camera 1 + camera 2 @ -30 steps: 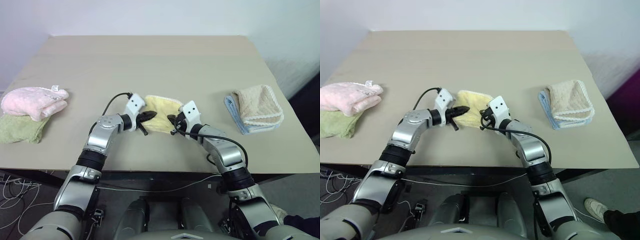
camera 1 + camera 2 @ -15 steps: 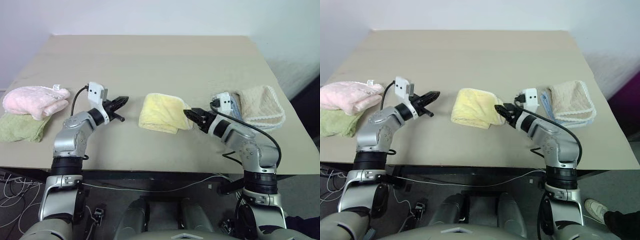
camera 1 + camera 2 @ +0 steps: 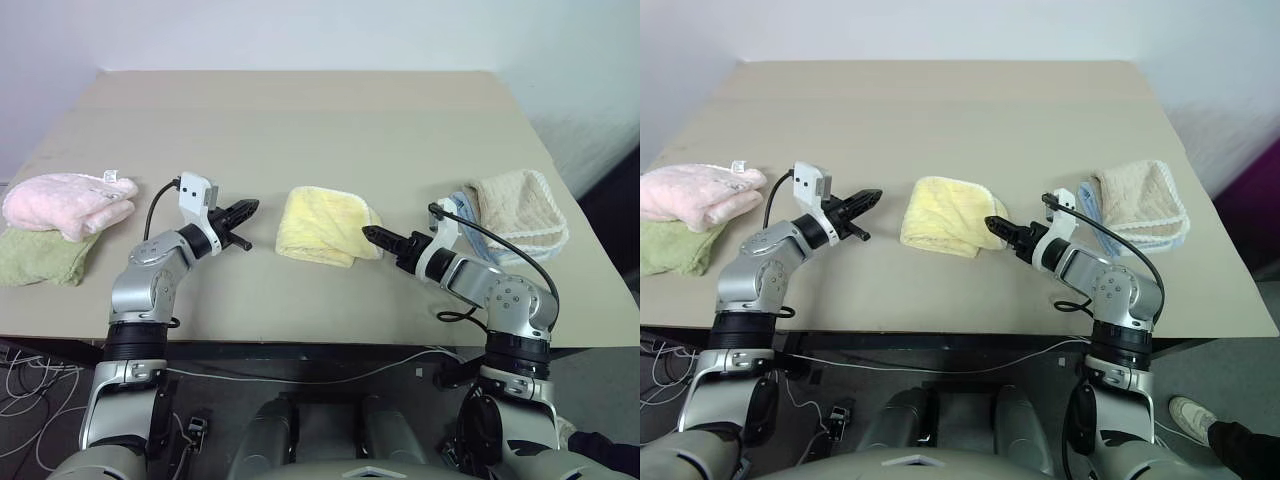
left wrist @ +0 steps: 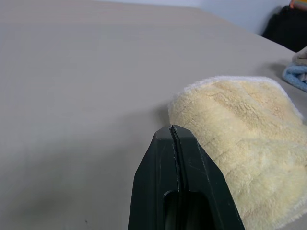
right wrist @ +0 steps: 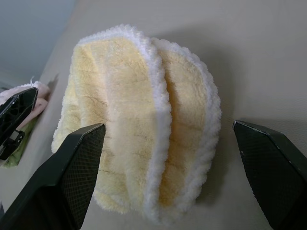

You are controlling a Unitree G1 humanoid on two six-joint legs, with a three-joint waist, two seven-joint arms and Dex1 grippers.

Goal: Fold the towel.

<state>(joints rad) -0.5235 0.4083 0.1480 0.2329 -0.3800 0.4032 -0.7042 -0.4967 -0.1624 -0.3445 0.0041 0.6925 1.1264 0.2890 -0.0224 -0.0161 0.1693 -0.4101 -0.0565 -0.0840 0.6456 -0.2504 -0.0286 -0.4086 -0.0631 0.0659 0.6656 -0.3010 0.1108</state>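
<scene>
Folding looks finished, or nearly so: the pale yellow terry-cloth towel (image 3: 326, 226) lies doubled into a compact bundle mid-worktop (image 3: 300, 120), touched by neither arm, the left tool (image 3: 243, 210) with its fingers pressed together off to one side, the right tool (image 5: 168, 177) spread wide just short of its hem.

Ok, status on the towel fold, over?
Left gripper jaws shut, clear of the towel. Right gripper jaws open, empty, at its edge. Towel folded on the table. Nothing in the way.
</scene>
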